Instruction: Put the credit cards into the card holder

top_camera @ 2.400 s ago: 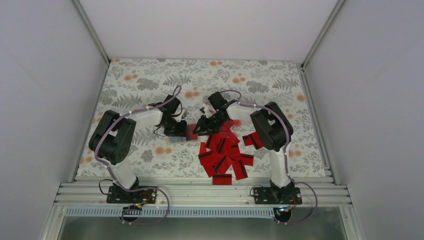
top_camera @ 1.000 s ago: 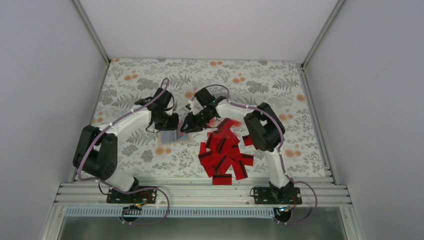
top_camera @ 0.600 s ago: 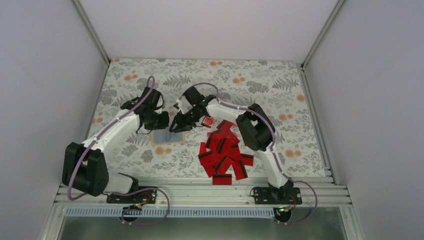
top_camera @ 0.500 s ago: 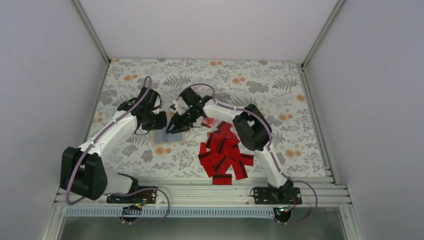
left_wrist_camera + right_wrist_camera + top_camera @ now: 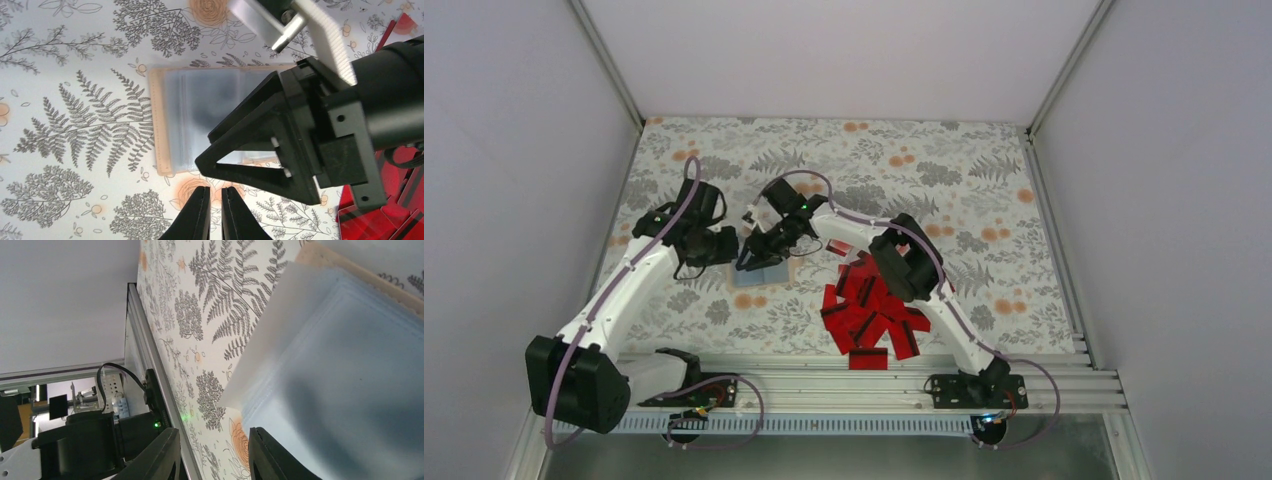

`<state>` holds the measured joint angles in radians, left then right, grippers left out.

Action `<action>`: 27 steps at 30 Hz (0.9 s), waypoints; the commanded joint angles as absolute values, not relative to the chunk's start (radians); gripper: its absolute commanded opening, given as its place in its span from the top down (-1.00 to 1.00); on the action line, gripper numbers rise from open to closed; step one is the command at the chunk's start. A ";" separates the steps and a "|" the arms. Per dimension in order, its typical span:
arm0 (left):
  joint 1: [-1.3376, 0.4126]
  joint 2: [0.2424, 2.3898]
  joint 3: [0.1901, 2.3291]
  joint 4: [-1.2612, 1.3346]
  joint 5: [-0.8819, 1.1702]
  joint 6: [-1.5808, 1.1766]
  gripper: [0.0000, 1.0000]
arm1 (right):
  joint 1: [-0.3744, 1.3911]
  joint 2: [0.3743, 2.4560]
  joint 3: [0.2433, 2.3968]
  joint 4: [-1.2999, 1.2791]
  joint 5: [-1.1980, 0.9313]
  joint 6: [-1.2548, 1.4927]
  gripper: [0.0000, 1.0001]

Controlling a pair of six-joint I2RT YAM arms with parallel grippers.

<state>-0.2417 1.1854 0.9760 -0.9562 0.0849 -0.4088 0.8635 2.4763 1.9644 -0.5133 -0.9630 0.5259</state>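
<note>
The card holder [image 5: 767, 274] lies flat on the floral cloth, left of the pile. In the left wrist view it shows a tan stitched edge and clear sleeves [image 5: 200, 110]. My right gripper [image 5: 749, 261] hangs open over its left part with nothing between the fingers [image 5: 250, 175]. The right wrist view shows the sleeves [image 5: 350, 365] close up, beside the open right gripper [image 5: 215, 455]. My left gripper [image 5: 215, 212] is shut and empty, just short of the holder over an orange flower, and in the top view the left gripper [image 5: 727, 247] sits at the holder's left. The red credit cards [image 5: 872, 310] lie heaped to the right.
Red cards [image 5: 395, 220] reach the lower right corner of the left wrist view. The metal rail [image 5: 824, 385] runs along the near edge of the table, and white walls [image 5: 514, 180] close in both sides. The right arm's elbow [image 5: 902, 262] hangs above the pile.
Both arms have swung left. The right gripper has moved from beside the pile to over the holder. The left arm has stretched out leftward and its gripper has drawn back from the holder.
</note>
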 commanded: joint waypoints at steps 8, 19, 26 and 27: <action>-0.233 1.133 0.987 -0.983 0.077 -0.463 0.80 | 0.840 2.139 1.838 -0.649 -0.710 0.380 0.28; -0.275 1.142 0.938 -0.791 0.326 -0.345 0.57 | 0.677 1.718 1.355 -0.697 -0.328 0.427 0.22; -0.434 1.247 0.908 -0.603 0.469 -0.284 0.30 | 0.550 1.504 1.076 -0.748 -0.250 0.557 0.05; -0.461 1.270 0.908 -0.576 0.488 -0.284 0.28 | 0.533 1.487 1.052 -0.763 -0.257 0.584 0.01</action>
<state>-0.3882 1.2053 0.9241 -0.7292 0.3534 -0.3260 0.5983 1.5726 1.1450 -0.7071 -0.3222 0.4770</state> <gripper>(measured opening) 0.345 0.466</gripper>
